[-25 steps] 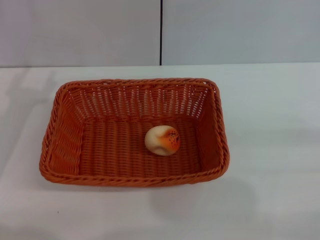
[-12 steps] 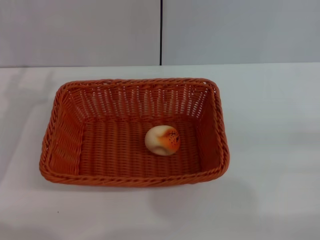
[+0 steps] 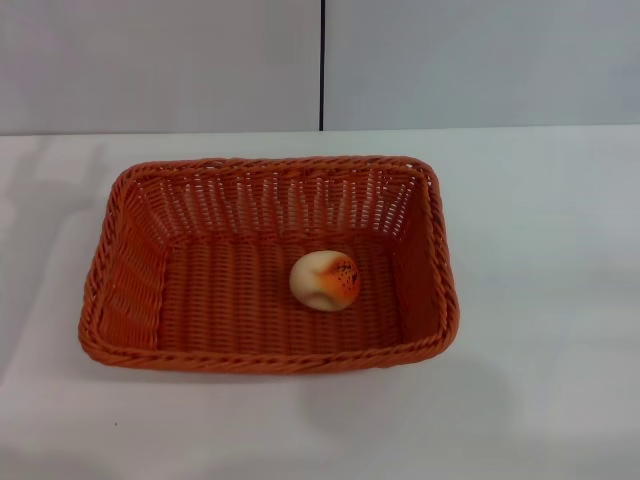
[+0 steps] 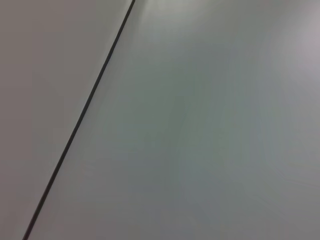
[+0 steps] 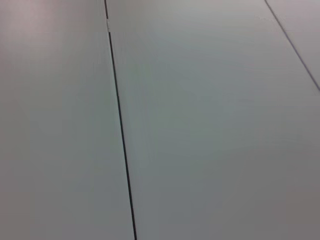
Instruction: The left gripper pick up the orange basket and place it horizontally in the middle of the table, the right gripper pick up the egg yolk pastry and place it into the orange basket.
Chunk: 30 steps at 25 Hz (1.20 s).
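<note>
Orange basket point(image 3: 120, 300) sitting flat and lengthwise mid-table point(image 3: 540, 300). Egg yolk pastry point(image 3: 325, 280) resting inside on the woven floor, right of centre, clear of the walls. Neither gripper showing anywhere; both wrist views filled with grey panels point(image 4: 210, 130) and dark seams point(image 5: 120, 130).

No visible change since the earlier pictures.
</note>
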Each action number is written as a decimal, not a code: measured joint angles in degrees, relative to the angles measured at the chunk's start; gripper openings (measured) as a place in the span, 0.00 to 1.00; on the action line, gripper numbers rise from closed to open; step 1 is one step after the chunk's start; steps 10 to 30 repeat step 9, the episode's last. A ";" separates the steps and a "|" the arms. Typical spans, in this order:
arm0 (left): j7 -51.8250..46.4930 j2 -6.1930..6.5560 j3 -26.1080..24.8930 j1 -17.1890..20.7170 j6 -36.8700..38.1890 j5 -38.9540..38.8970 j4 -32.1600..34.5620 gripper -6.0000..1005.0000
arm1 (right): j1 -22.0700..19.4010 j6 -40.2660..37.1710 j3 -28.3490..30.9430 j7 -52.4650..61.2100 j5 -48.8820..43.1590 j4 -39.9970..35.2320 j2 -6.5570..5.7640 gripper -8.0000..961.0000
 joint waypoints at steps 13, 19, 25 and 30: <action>0.00 0.00 -0.07 0.15 1.26 0.01 -1.06 0.78 | -0.10 0.76 0.98 0.00 0.00 1.16 -0.03 0.74; 0.00 0.00 -0.07 0.15 1.26 0.01 -1.06 0.78 | -0.10 0.76 0.98 0.00 0.00 1.16 -0.03 0.74; 0.00 0.00 -0.07 0.15 1.26 0.01 -1.06 0.78 | -0.10 0.76 0.98 0.00 0.00 1.16 -0.03 0.74; 0.00 0.00 -0.07 0.15 1.26 0.01 -1.06 0.78 | -0.10 0.76 0.98 0.00 0.00 1.16 -0.03 0.74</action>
